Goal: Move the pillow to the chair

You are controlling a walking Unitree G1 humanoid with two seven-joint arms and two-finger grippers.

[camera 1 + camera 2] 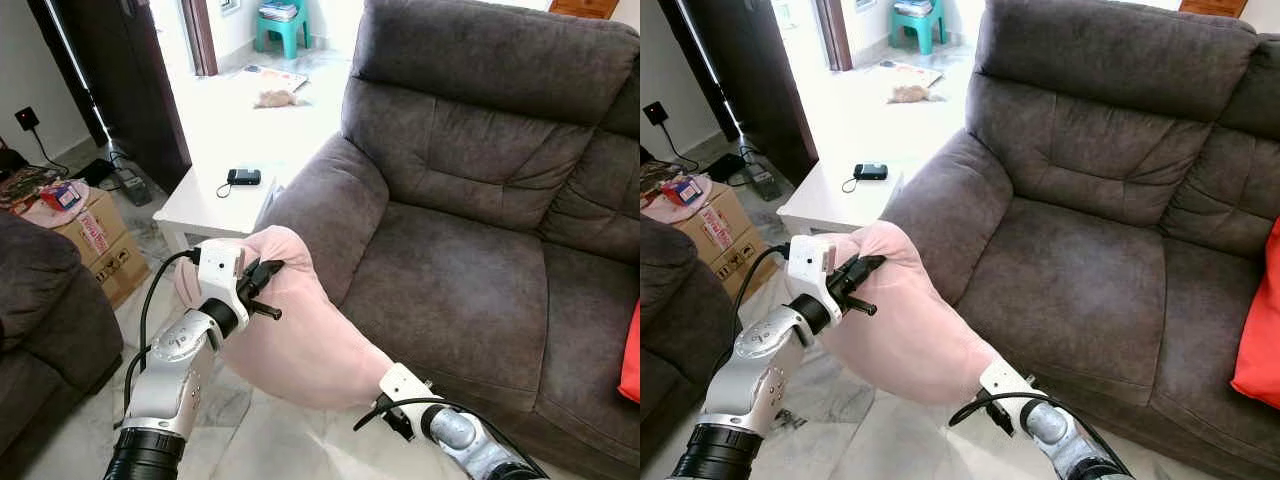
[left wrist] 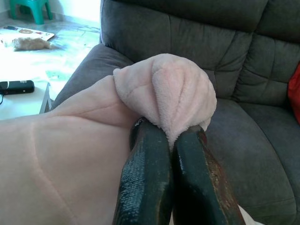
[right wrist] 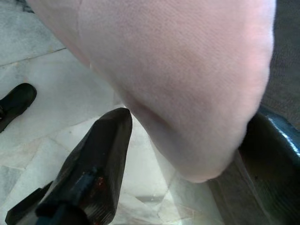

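I hold the pink pillow (image 1: pixel 300 335) in the air in front of the grey armchair (image 1: pixel 470 240), over the marble floor (image 1: pixel 285 440) and just short of the seat's front edge; my left gripper (image 2: pixel 171 140) has its two black fingers pressed together on a bunched corner of the plush, the fabric squeezed up between the tips; my right gripper (image 3: pixel 187 154) is at the pillow's lower end with its fingers spread, one on each side of the rounded edge, and as far as I can judge they cradle it without pinching; so the left pinch carries the load, and I reckon the thing to do is keep that pinch firm, lift both ends together so the sagging middle clears the seat front, and carry it forward and to my right over the cushion before letting go; a corner grip on soft plush could slip, so no jerks; the pillow's long axis runs from the pinched corner, up near the chair's arm, down and toward me to the right gripper, and it hangs tilted with the left end higher.
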